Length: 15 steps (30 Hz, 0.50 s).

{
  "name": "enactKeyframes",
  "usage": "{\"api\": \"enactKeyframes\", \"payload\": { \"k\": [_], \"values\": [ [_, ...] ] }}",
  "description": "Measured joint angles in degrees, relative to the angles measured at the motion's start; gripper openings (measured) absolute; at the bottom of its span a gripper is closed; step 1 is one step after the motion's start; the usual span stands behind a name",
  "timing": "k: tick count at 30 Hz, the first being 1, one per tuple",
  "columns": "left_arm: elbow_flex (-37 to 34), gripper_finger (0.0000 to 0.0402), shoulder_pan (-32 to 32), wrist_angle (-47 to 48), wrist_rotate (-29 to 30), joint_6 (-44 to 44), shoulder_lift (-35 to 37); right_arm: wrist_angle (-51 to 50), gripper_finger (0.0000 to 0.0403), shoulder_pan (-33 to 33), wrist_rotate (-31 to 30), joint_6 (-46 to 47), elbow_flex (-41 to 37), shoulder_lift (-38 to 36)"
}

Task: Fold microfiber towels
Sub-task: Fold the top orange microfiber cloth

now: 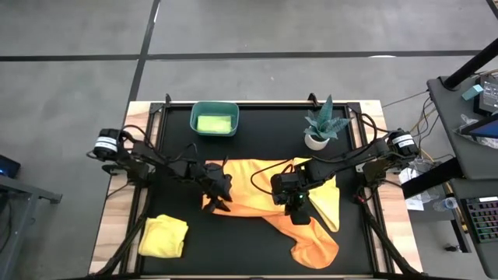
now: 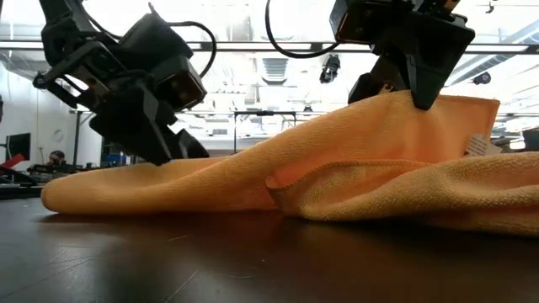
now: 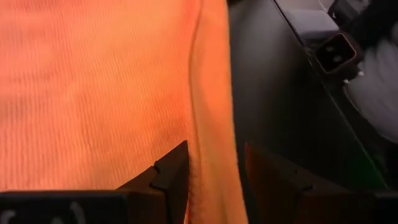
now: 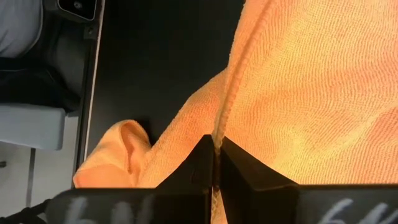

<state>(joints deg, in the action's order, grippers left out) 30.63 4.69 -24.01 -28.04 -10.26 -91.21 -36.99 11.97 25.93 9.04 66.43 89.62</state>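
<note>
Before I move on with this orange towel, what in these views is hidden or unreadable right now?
- High view: the left gripper fingertips blend into the dark mat, and the arm covers that edge of the orange towel.
- Low view: the towel's near fold blocks the table just behind it.
- Right wrist view: the right gripper is shut on the towel hem; the layers pinched cannot be counted.
- High view: the teal bin shows lime green contents, too small to identify.

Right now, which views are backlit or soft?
Low view: bright ceiling lights behind silhouette both arms, orange towel lit evenly, table in front soft. Left wrist view: towel weave blurred close up. High view: even light, no glare.
</note>
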Motion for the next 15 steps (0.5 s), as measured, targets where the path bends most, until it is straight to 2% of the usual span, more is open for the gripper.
{"api": "enactKeyframes", "payload": {
  "k": [8,15],
  "values": [
    [0.0,0.0131,2.7,9.2,-0.9,-1.4,5.5,0.0,0.0009,0.0,0.0,0.0,0.0,0.0],
    [0.0,0.0096,4.9,18.4,-0.9,-1.5,10.9,0.0,0.0009,0.0,-0.2,0.0,0.0,0.0]
  ]
}}
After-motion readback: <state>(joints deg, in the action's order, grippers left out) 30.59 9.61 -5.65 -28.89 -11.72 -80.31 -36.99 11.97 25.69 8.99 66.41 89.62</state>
